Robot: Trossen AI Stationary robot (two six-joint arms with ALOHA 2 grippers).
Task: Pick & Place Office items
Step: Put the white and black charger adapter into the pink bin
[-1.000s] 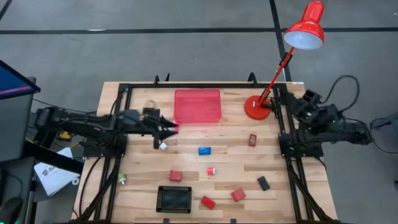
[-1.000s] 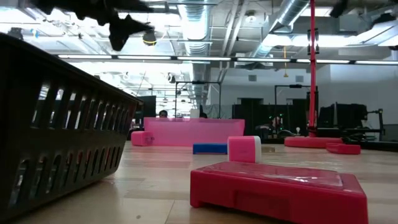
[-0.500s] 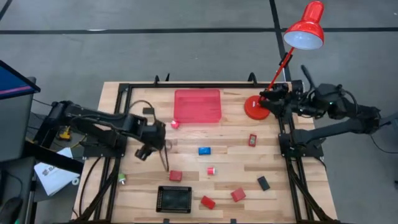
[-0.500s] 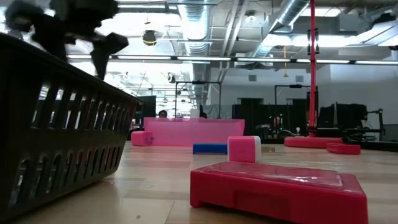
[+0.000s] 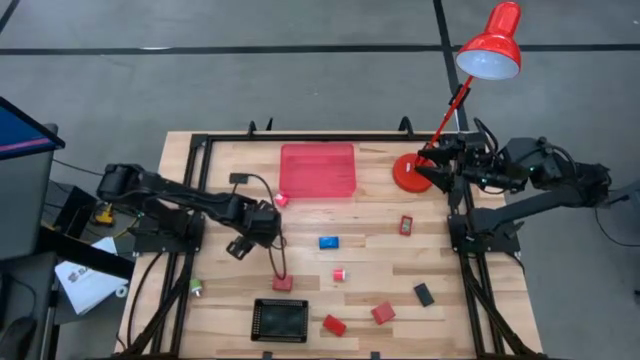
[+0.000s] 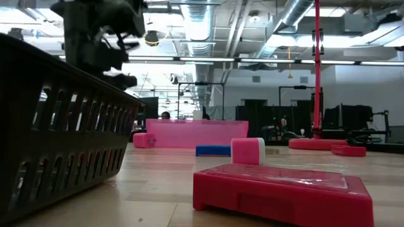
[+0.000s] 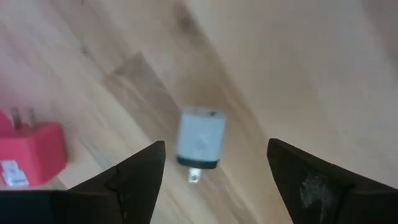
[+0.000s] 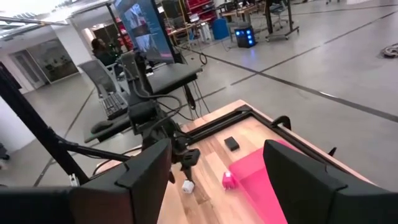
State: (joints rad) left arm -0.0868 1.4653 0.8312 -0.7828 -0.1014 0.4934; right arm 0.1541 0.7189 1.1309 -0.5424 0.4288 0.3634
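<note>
Since a moment ago the left gripper [image 7: 214,165] has been swung away from the red tray's [image 5: 318,170] near-left corner — fingers apart, empty — above a white plug piece [image 7: 200,139] on the table's left half, apparently the next pick, while the right gripper [image 5: 428,170] waits, open, by the lamp base [image 5: 408,176].

Two dark, jointed arms with black looping cables; the left gripper [image 7: 214,171] shows broad, matte black, wedge-shaped fingers [image 7: 137,177].

Around the flat translucent red tray [image 5: 317,171], the wooden table [image 5: 370,250] holds scattered small pieces in front; the red desk lamp [image 5: 412,172] blocks its right side.
</note>
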